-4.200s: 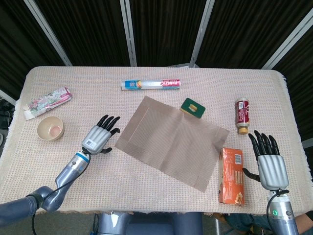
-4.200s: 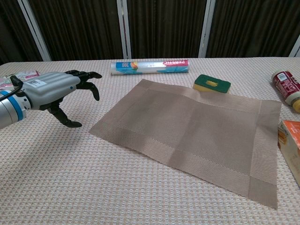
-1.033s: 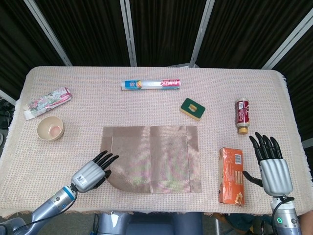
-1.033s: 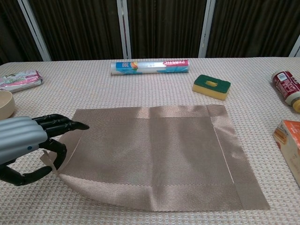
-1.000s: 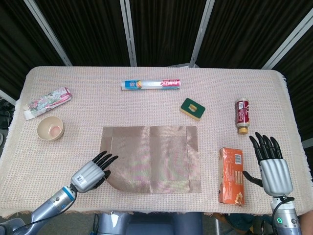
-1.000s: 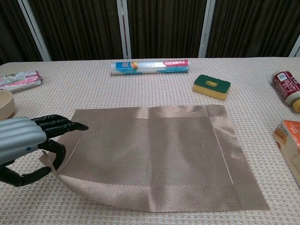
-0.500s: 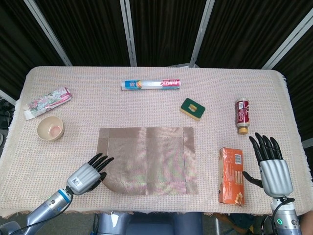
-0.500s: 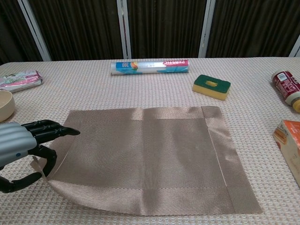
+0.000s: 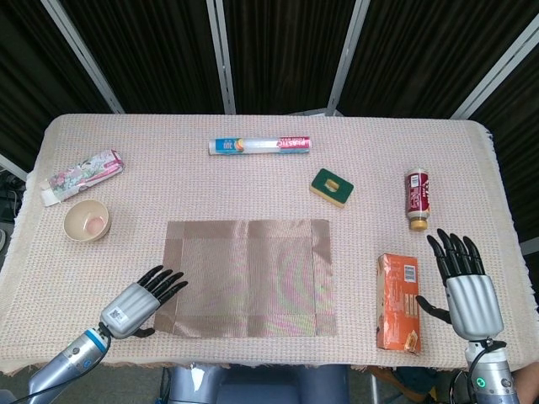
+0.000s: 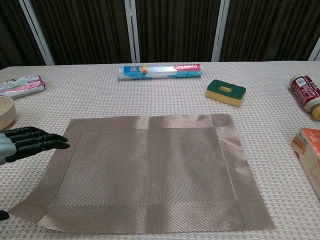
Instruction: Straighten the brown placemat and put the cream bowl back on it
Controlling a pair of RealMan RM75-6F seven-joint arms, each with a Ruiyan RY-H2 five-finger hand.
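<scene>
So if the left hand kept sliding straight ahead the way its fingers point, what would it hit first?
Most likely the placemat. The left hand lies open by its near left corner, fingers aimed up and to the right across it. It would probably ride over the mat's left border; height above the cloth is hard to judge.

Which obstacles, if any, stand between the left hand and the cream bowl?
Probably none. The left hand is open at the placemat's near-left corner, and the cream bowl sits further back on the same side with only bare tablecloth between.
</scene>
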